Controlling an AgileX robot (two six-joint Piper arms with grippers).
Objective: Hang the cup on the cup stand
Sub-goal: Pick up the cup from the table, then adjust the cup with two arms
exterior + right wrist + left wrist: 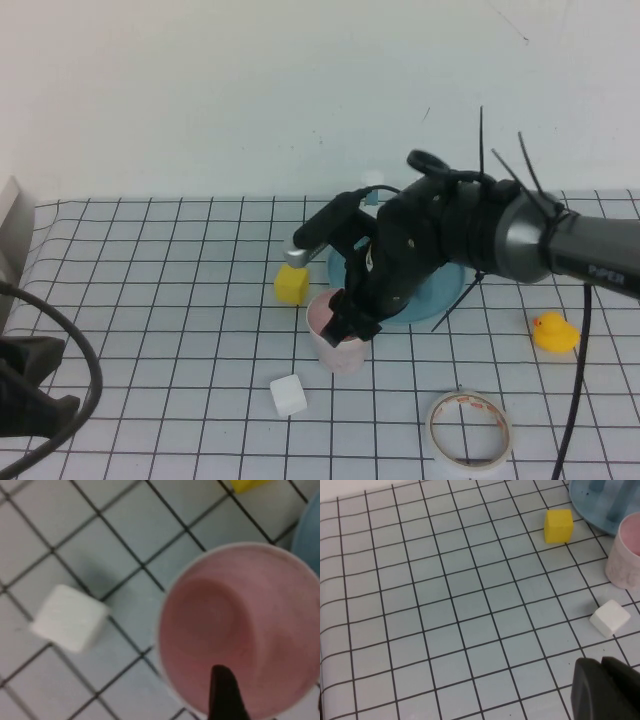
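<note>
The pale pink cup (pixel 336 340) stands upright on the gridded table, just in front of the teal cup stand (pixel 445 283). My right arm hides most of the stand; one white post cap (pixel 372 180) shows behind the arm. My right gripper (pixel 352 322) is open and reaches down onto the cup's rim. In the right wrist view one finger (pixel 223 695) is inside the cup (pixel 240 625) and the gripper (pixel 270 686) spans its wall. My left gripper (pixel 35 395) is parked at the near left, shut and empty (pixel 600 662).
A yellow cube (pixel 291 285) lies left of the stand, and a white cube (pixel 288 395) lies in front of the cup. A white tape roll (pixel 468 430) and a yellow rubber duck (pixel 553 331) are at the right. A grey object stands at the left edge.
</note>
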